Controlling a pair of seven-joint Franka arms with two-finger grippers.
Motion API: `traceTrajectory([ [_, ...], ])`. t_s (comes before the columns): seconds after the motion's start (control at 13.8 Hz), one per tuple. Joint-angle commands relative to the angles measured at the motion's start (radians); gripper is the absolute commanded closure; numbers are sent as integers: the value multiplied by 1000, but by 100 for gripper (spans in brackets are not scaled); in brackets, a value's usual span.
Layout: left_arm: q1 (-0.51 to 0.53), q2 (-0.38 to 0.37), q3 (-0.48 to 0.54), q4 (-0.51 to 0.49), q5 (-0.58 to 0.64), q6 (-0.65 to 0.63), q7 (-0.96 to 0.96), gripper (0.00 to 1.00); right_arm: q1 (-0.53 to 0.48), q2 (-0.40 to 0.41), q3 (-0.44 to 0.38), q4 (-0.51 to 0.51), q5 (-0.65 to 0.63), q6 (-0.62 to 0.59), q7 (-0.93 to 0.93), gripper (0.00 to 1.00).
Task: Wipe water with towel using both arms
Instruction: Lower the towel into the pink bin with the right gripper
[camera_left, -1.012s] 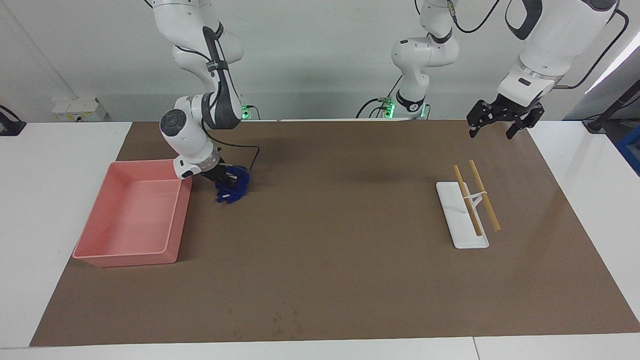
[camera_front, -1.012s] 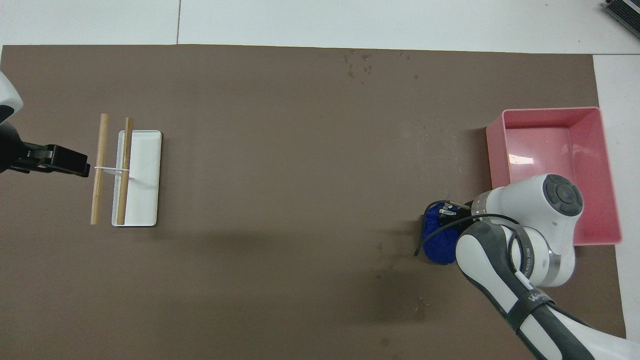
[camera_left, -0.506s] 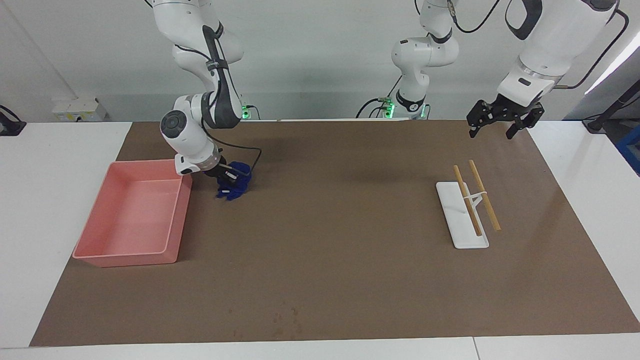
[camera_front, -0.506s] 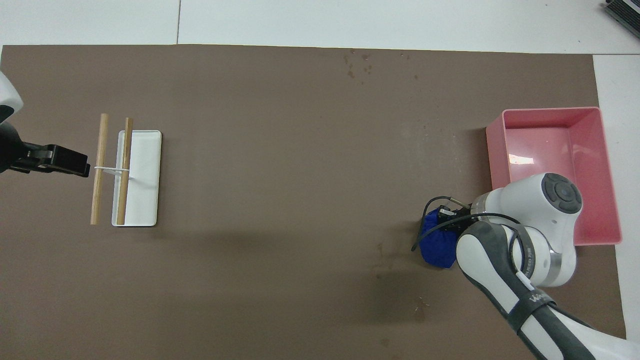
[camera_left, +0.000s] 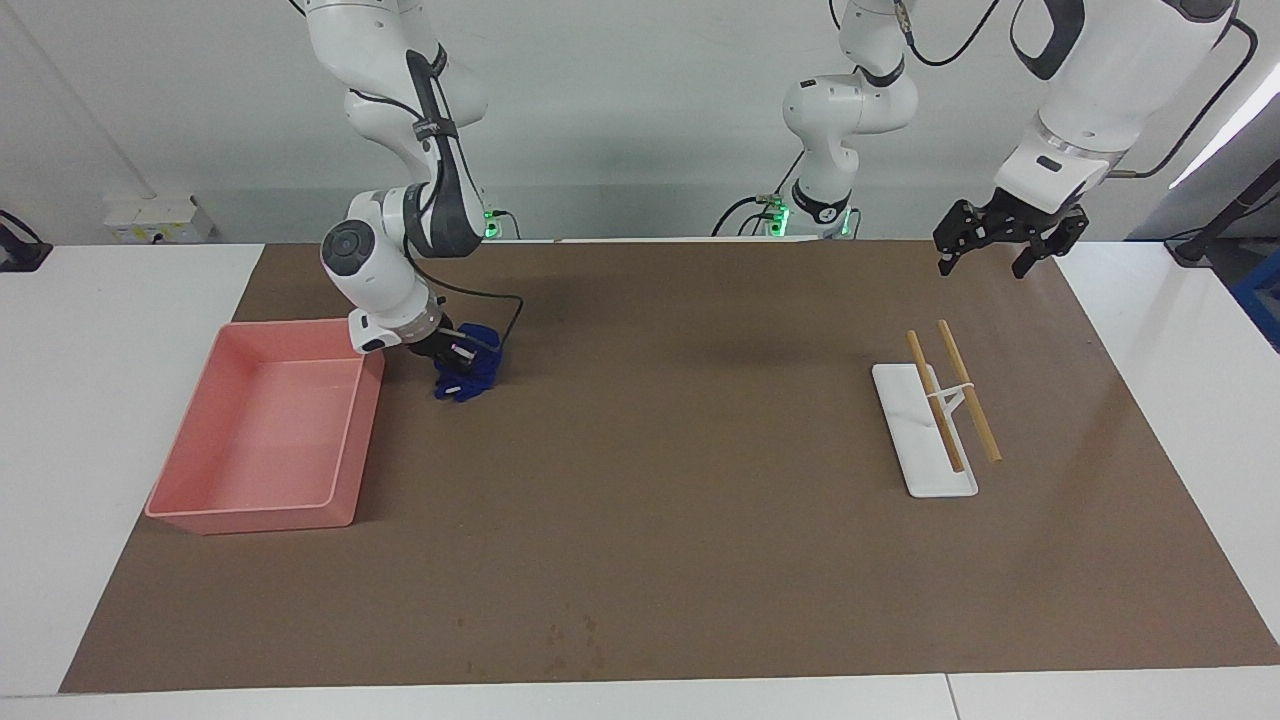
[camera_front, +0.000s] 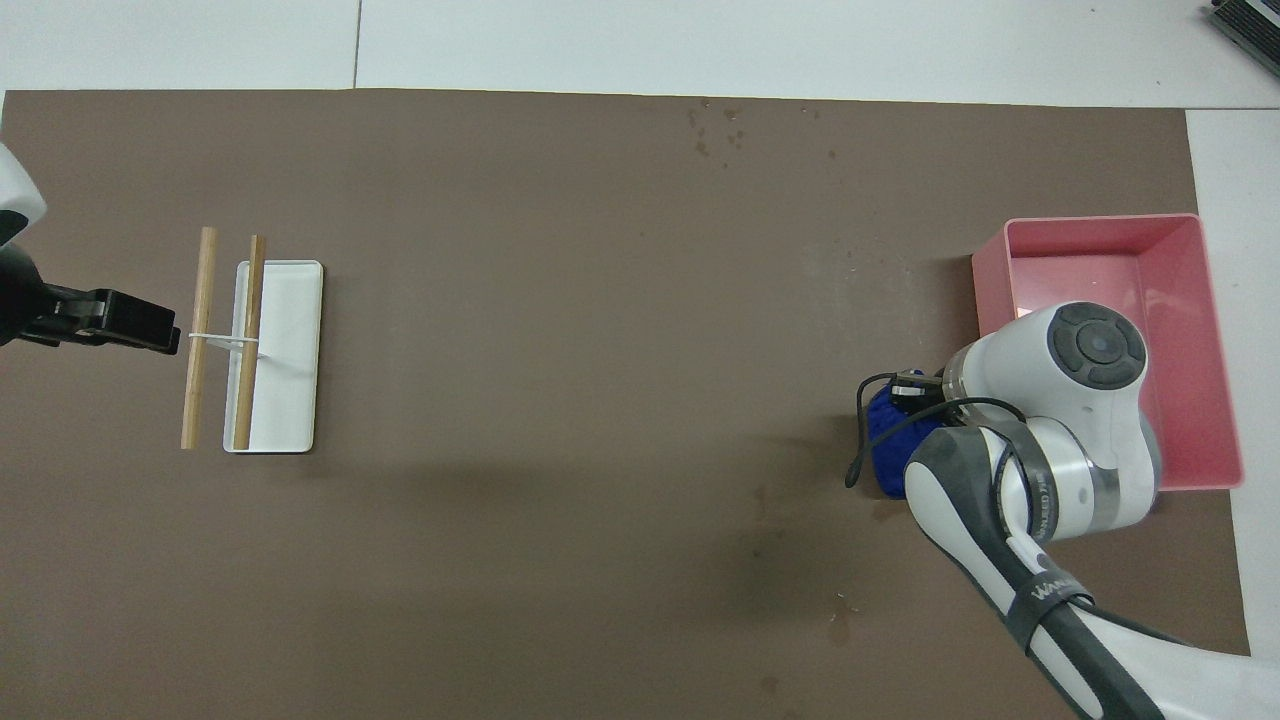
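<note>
Against the frame 0.5 s back: right pincer (camera_left: 452, 357) with the towel (camera_left: 472, 368) has shifted slightly toward the pink tray (camera_left: 210, 518); in the overhead view the wrist now overlaps more of the tray's near corner, and the towel (camera_front: 893, 445) sits closer to the tray wall (camera_front: 985, 290). Against 1.0 s back, the towel bundle is a little higher in the facing view. Left pincer (camera_left: 1000, 240) unchanged across all three moments.

Right pincer: closed on the towel, which is bunched into a small blue wad just beside the tray's corner nearest the robots, toward the right arm's end of the bench (camera_left: 700, 500). Cannot tell whether the wad's underside touches the brown mat.

Left pincer: hangs over the mat's edge toward the left arm's end, fingers spread apart, holding nothing; arm waiting. In the overhead view only its tip (camera_front: 130, 322) shows, beside the sticks.

Count:
- towels: 1
- pink trays: 1
- white rectangular dishes (camera_left: 905, 425): 1
- wooden sticks (camera_left: 968, 390): 2, held up lengthwise above the dish by a white bracket
- arms: 2
- faint dark spots (camera_left: 572, 640) on the mat, a cluster at the mat's edge farthest from the robots.
</note>
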Motion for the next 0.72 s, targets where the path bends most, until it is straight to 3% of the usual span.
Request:
traceTrajectory([
  [0.0, -5, -18, 5, -11, 16, -13, 3, 0, -36, 39, 4, 97, -77, -69, -65, 100],
  [0.36, -5, -18, 5, -11, 16, -13, 3, 0, -39, 55, 1, 393, -74, -469, -111, 100],
  [0.51, -3, -18, 4, -11, 16, -13, 3, 0, -70, 45, 1, 424, -60, -515, -143, 100],
  [0.65, -5, -18, 4, -11, 16, -13, 3, 0, -99, 40, 3, 409, -52, -485, -154, 100],
])
